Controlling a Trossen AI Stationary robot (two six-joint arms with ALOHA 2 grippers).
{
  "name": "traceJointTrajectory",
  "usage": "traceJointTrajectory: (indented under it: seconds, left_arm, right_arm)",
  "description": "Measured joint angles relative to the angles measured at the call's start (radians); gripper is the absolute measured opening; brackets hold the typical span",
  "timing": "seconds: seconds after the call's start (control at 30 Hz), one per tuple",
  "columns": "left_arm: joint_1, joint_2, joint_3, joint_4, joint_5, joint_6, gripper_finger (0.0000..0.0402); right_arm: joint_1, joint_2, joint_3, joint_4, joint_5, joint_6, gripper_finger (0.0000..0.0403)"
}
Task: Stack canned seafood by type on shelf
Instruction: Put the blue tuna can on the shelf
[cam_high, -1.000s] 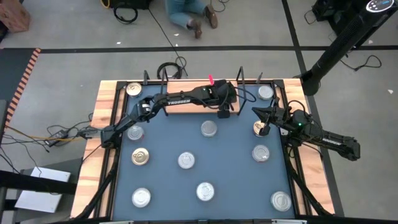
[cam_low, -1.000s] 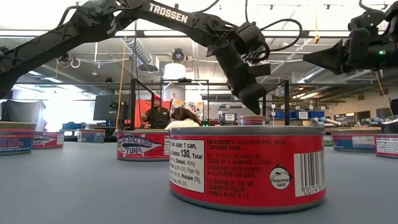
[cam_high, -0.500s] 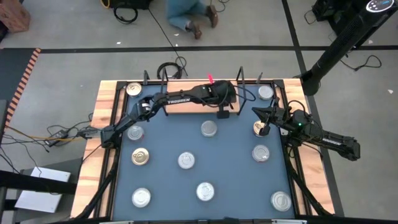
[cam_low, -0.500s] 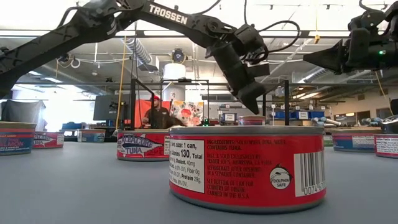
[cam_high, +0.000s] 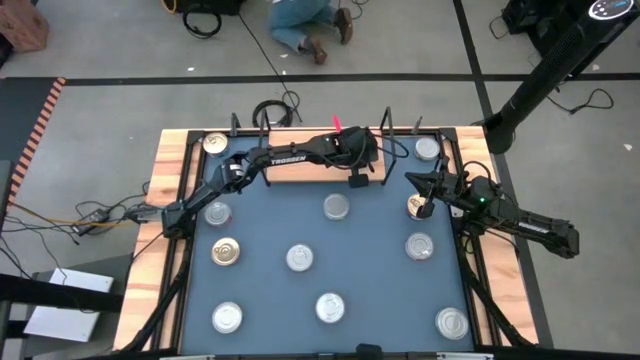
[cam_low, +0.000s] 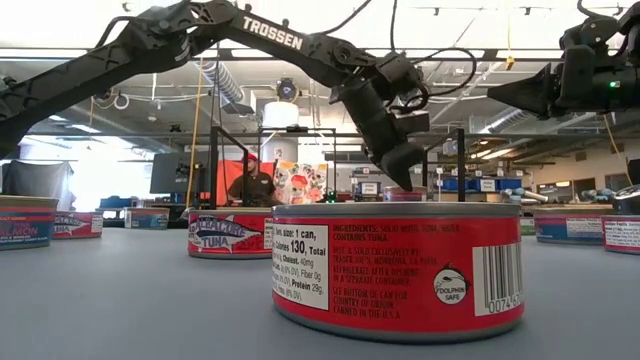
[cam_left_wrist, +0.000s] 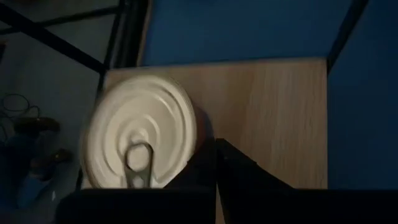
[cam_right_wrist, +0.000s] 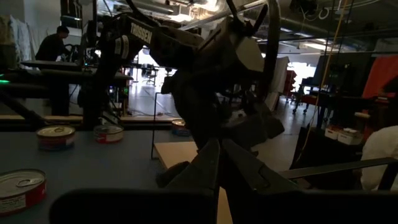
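The left jaws (cam_high: 357, 181) hang over the right end of the light wooden shelf (cam_high: 290, 171) and are shut with nothing in them. Right beside them a short round tin with a silver lid (cam_left_wrist: 142, 142) sits on the shelf. The right jaws (cam_high: 422, 196) are shut too, above a gold-lidded tin (cam_high: 417, 205) on the blue worktop (cam_high: 270, 300).

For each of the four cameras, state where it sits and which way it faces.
High: overhead, straight down on the blue table; both arms show.
Low: table height, behind a red tuna can; left gripper above.
Left wrist: down on a can on the shelf; own fingers shut.
Right wrist: across to the left arm.
Shared: high and left wrist both show the shelf.
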Motion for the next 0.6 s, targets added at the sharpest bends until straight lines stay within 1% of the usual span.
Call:
traceJointTrajectory:
  seconds: [0.33,0.6]
  left_arm:
    - [0.024,0.019,0.000,0.033,-0.010,-0.050,0.0005]
    - [0.035,0.020,0.000,0.064,-0.013,-0.055,0.0005]
  right_arm:
    - [0.000,0.000,0.000,0.000,0.000,0.000,0.0028]
    - [0.000,0.000,0.000,0.000,0.000,0.000,0.0028]
